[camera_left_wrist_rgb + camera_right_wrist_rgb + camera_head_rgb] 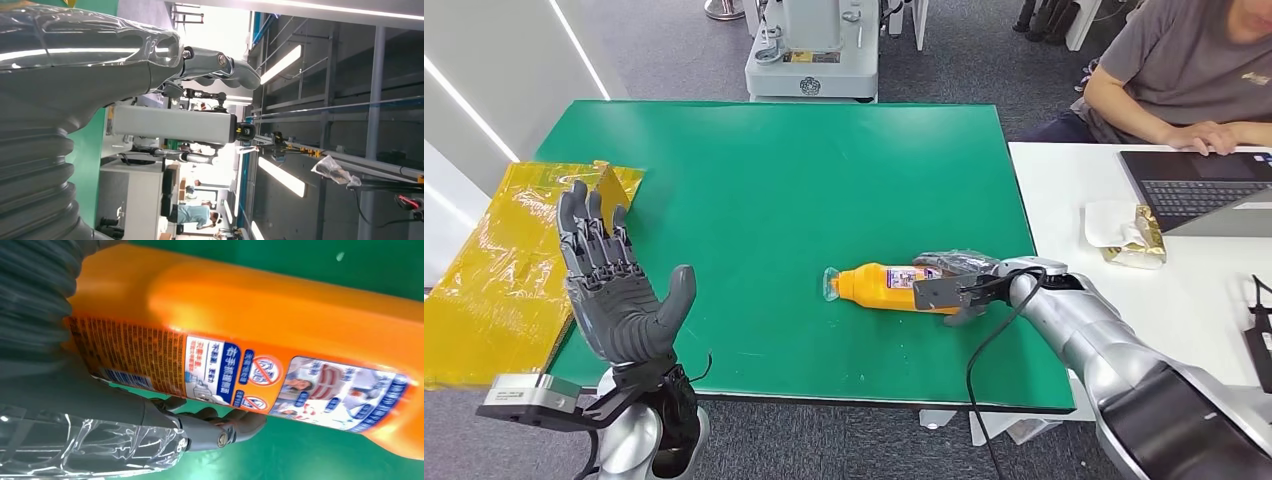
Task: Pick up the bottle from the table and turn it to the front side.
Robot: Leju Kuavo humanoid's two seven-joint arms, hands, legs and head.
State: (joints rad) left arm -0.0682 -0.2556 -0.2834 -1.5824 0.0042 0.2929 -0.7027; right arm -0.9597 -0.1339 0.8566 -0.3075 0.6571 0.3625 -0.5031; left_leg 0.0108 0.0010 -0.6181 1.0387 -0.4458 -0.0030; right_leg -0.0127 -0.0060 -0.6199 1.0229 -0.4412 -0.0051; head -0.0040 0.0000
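The right hand (964,290) is open around the base end of the orange bottle (879,285), which lies on its side on the green table (804,180); the cap end points away from the hand, toward the table's middle. In the right wrist view the fingers reach out nearly straight along the bottle's (280,315) body, just below the label's barcode and warning symbols, and the grip is not set yet.

To do this step well, the hand probably needs to close thumb and fingers firmly on opposite faces of the flat body, lift straight up clear of the table, and only then roll the wrist so the front label faces forward; the smooth plastic could slip if the grip loosens during the turn.

The bottle itself is the one container here. Its cap looks closed, and the opaque orange wall hides how full it is.

The left hand (614,290) is raised well apart from the bottle, palm open, fingers spread, holding nothing. Just beyond it, a yellow plastic sheet (494,270) lies at the table's edge.
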